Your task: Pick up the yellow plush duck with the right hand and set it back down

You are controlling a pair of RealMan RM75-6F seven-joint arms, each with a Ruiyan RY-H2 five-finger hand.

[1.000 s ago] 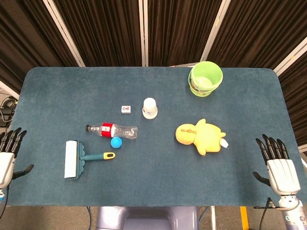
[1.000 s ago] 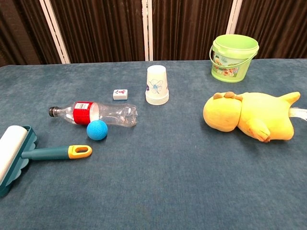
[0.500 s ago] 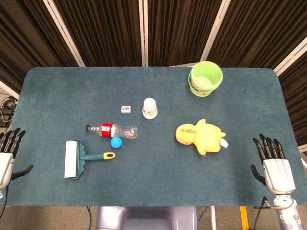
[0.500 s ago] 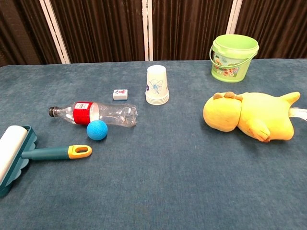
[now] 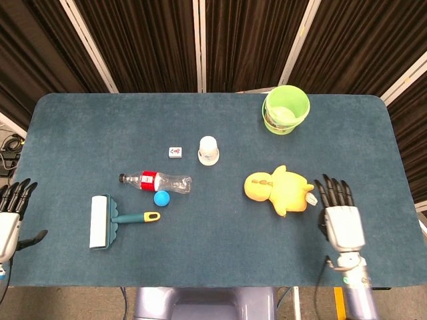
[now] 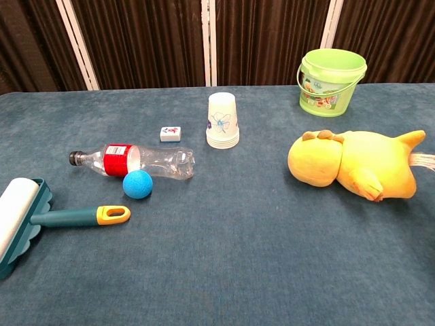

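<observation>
The yellow plush duck (image 5: 279, 190) lies on its side on the blue table, right of centre; the chest view shows the duck (image 6: 353, 164) with its head to the left. My right hand (image 5: 340, 217) hovers just right of the duck, a little toward the front edge, fingers spread and holding nothing. Its dark fingertips (image 5: 331, 189) point toward the back of the table, close to the duck's white tag. My left hand (image 5: 9, 220) stays at the table's front left edge, fingers spread and empty. The chest view shows neither hand.
A green bucket (image 5: 285, 109) stands behind the duck. A white paper cup (image 5: 208, 150), a small tile (image 5: 175, 153), a plastic bottle (image 5: 157, 181), a blue ball (image 5: 161, 198) and a lint roller (image 5: 110, 220) occupy the middle and left.
My right hand has moved left and inward from the table's right edge to just beside the duck. The duck and my left hand have not moved.
</observation>
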